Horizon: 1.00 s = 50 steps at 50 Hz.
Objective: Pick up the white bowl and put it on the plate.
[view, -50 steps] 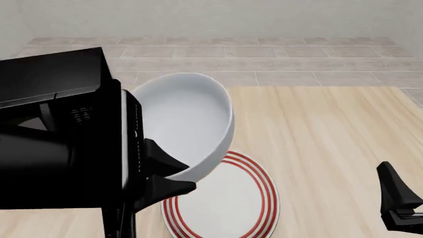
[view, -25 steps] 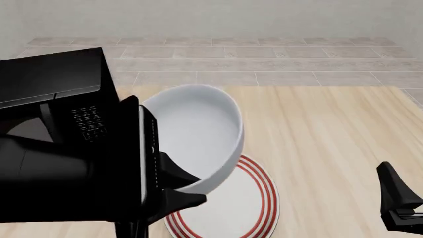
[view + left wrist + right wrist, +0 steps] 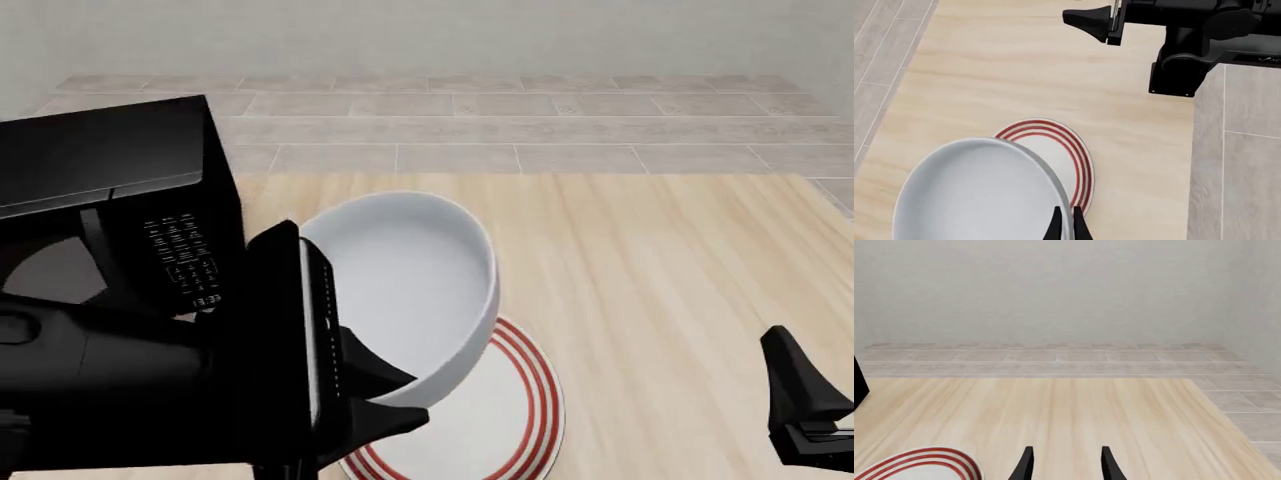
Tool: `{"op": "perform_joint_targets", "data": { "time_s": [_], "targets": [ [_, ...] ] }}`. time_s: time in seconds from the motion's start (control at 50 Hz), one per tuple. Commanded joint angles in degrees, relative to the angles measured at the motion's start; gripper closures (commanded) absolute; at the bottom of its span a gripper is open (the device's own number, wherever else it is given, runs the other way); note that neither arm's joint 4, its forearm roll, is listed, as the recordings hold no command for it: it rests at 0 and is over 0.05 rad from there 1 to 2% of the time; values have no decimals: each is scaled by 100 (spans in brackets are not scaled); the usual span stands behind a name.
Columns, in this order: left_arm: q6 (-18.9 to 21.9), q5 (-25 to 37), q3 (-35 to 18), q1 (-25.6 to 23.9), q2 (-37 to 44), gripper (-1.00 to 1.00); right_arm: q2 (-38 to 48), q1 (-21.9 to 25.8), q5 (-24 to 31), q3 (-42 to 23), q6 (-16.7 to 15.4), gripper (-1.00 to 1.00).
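One white bowl, rim pinched by left claw, tilted above one plate. One microwave stands left. Right claw spread, empty, on worktop.

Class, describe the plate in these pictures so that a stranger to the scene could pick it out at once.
Start at the wooden table and find the black microwave on its left. Just right of it, near the front edge, the plate lies flat below the tilted white bowl. Unlike the plain bowl, it has red rings round its rim.
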Motion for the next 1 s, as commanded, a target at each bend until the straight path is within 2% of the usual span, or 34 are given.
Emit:
{"op": "perform_joint_targets", "data": {
  "time_s": [0.02,1.0],
  "targets": [
    [-108,-224,145,-59,11,100,0,0,0,0,0,-100],
    [-365,-973,549,-94,367,100,0,1,0,0,0,-100]
  ]
}}
